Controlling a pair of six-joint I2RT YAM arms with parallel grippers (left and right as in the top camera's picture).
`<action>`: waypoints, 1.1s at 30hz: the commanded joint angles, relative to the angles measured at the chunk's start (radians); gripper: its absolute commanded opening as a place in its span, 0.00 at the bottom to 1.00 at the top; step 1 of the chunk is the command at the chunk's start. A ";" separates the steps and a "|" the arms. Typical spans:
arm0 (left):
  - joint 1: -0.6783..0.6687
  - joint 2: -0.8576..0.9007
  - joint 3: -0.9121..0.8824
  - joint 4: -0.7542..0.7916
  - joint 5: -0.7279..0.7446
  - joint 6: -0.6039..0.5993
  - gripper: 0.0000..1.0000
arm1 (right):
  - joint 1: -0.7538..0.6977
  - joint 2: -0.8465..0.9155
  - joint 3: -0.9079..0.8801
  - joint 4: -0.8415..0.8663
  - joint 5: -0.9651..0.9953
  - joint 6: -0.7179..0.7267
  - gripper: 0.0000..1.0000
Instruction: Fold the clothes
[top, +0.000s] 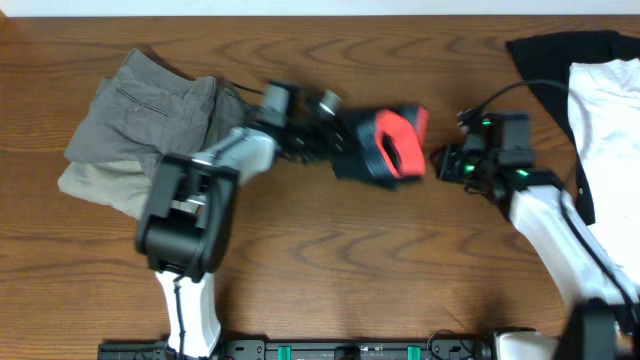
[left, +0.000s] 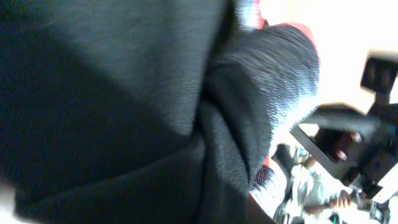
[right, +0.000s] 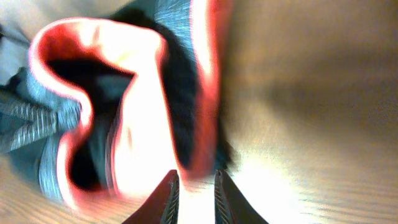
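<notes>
Trousers (top: 385, 148), black with a red-lined waistband, hang bunched over the middle of the table (top: 330, 260), between the two grippers. Dark cloth fills the left wrist view, held in the left gripper. The right gripper (right: 194, 190) sits just beside the red band, its fingers narrowly apart and empty.

A dark garment (left: 112, 106) fills most of my view, bunched into a fold. I see its red edge (left: 300, 29) top right, the right arm (left: 373, 155) blurred beyond.
</notes>
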 joint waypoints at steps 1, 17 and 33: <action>0.133 -0.109 0.083 0.015 0.100 0.024 0.06 | -0.011 -0.123 -0.001 0.001 0.032 0.010 0.19; 0.759 -0.164 0.220 -0.359 -0.116 0.227 0.06 | -0.010 -0.183 -0.001 -0.013 0.048 0.032 0.20; 0.863 -0.243 0.241 -0.818 -0.554 0.346 0.98 | -0.010 -0.185 -0.001 0.029 0.039 0.032 0.26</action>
